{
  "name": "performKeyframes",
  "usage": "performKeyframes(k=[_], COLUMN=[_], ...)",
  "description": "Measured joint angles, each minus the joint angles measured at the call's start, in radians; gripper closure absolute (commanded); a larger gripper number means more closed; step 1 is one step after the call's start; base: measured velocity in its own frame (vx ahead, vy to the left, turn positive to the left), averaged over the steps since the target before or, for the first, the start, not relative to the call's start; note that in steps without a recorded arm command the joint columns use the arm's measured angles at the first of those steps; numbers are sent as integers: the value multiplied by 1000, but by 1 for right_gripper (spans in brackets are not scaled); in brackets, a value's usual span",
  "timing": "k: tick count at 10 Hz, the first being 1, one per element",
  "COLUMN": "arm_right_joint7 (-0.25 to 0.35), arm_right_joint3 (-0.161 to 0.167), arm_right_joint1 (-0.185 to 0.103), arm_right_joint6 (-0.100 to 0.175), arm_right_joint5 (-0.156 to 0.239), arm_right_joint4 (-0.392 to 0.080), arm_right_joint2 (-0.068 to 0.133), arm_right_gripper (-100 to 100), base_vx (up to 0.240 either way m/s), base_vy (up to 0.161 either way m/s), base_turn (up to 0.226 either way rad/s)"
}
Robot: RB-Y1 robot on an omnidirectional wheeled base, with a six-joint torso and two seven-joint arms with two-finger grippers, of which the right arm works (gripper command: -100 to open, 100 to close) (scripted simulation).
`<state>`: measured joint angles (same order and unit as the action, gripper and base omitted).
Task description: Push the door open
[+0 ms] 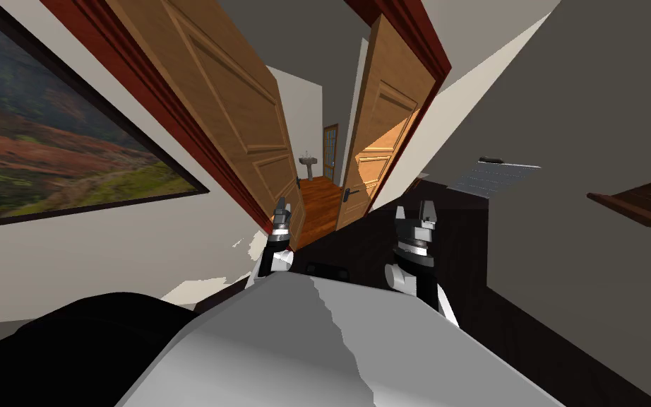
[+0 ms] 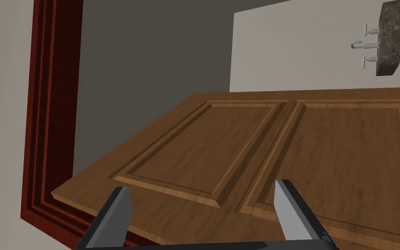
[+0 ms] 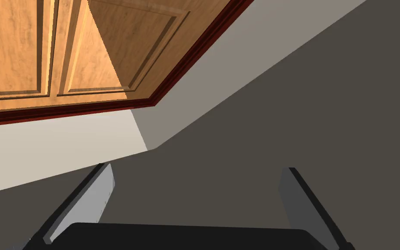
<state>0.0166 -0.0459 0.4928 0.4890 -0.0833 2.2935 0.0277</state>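
A brown wooden double door in a dark red frame (image 1: 176, 120) stands ahead, both leaves partly open. The left leaf (image 1: 211, 106) has raised panels. The right leaf (image 1: 384, 134) carries a dark handle (image 1: 351, 192). My left gripper (image 1: 282, 207) is open at the left leaf's hinge side. In the left wrist view its fingers (image 2: 121, 204) stand apart close before the panelled leaf (image 2: 260, 147); whether they touch it I cannot tell. My right gripper (image 1: 414, 210) is open and empty, short of the right leaf, and it faces the wall beside the frame (image 3: 181, 65).
Through the gap I see a wooden floor (image 1: 317, 205), a pedestal sink (image 1: 308, 164) and a far door (image 1: 330, 148). A large landscape picture (image 1: 56, 141) hangs on the left wall. A window frame (image 1: 642, 201) and a white grille (image 1: 493, 177) are on the right.
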Motion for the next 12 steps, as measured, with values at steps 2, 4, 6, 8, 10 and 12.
performKeyframes(k=[2,4,6,8,10,12], arm_right_joint7=[3,10,16,20,28,33], arm_right_joint3=[16,31,38,52,65,78], arm_right_joint1=[-18,-33,-60,-77,-89,-119], arm_right_joint6=[-4,-20,-31,-42,-44,-55], arm_right_joint5=[0,4,7,8,12,14], arm_right_joint4=[-41,-70,-115,-147,-186,-238], arm_right_joint2=[6,18,25,30,38,43], arm_right_gripper=[-100,-100,-100,-100,-100,-100], base_vx=[93,66,56,68,85,77], base_vy=[-132,-130,-96,-80,-97,-114], base_turn=[94,69,62,69,78,93])
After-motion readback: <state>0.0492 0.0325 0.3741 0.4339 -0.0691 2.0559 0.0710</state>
